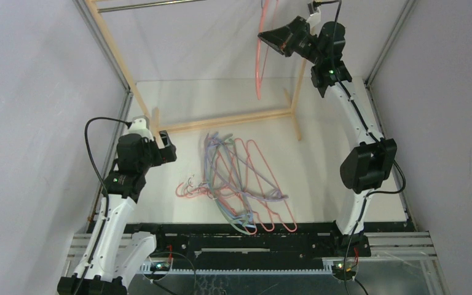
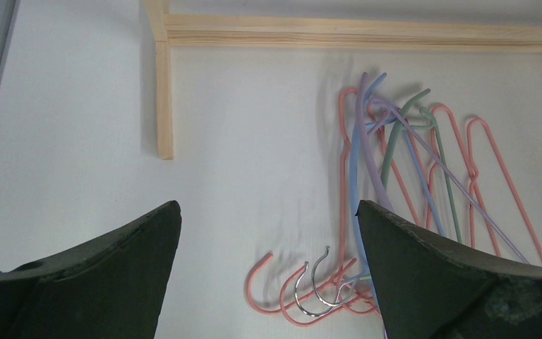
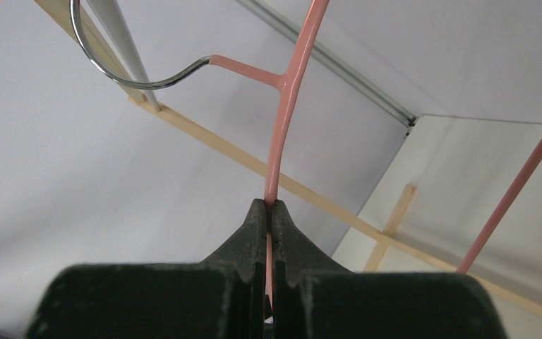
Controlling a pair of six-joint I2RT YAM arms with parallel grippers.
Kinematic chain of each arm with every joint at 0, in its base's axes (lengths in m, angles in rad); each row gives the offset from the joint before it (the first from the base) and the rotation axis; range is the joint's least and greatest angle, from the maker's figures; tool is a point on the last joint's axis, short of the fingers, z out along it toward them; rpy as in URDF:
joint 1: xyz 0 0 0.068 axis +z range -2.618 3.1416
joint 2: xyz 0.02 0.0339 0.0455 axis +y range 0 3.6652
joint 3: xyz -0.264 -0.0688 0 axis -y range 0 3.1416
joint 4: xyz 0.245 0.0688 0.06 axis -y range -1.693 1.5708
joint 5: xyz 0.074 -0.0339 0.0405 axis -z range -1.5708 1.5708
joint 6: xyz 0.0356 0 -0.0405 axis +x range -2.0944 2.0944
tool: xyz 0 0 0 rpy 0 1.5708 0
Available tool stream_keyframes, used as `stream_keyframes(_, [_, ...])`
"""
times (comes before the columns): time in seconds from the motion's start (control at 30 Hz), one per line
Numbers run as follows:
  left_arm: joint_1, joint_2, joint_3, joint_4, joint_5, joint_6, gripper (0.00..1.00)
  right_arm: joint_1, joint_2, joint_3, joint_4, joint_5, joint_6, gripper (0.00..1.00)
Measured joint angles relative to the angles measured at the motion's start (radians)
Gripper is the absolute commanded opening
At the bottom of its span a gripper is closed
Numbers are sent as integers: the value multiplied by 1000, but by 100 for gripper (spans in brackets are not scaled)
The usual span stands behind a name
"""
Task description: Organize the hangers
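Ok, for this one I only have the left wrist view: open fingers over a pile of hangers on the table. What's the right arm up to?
Observer: The right gripper is shut on a salmon-pink hanger, pinching its wire below the neck.
Operator: Down at the table, or up in the air?
Observer: Up in the air. In the top view it is near the top of the wooden rack, well above the pile.
Operator: Is it hooked on?
Observer: In the right wrist view its metal hook overlaps the metal rail, but I can't tell whether it is over the rail.
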Motion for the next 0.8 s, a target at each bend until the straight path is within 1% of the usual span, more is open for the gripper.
stream_keyframes(0.2, [0, 5, -11, 6, 0, 0, 100, -33, -60, -61, -6, -5, 0, 0])
stream_keyframes(0.23, [0, 8, -11, 5, 0, -1, 100, -42, -71, -71, -8, -6, 0, 8])
stream_keyframes(0.27, [0, 11, -11, 8, 0, -1, 100, -52, -80, -78, -13, -6, 0, 28])
stream_keyframes(0.3, [0, 13, -11, 8, 0, -1, 100, -60, -86, -82, -18, -6, 0, 55])
stream_keyframes(0.33, [0, 15, -11, 8, 0, -1, 100, -68, -91, -82, -23, -8, -3, 78])
stream_keyframes(0.4, [0, 18, -11, 9, 0, 0, 100, -76, -98, -81, -39, -10, -18, 96])
stream_keyframes(0.43, [0, 18, -11, 9, 0, 0, 100, -80, -103, -80, -52, -12, -35, 99])
stream_keyframes(0.63, [0, 23, -11, 9, -1, 0, 100, -82, -117, -76, -159, -2, -102, 100])
stream_keyframes(0.8, [0, 23, -11, 10, -5, 0, 100, -62, -144, -44, -330, 52, -220, 100])
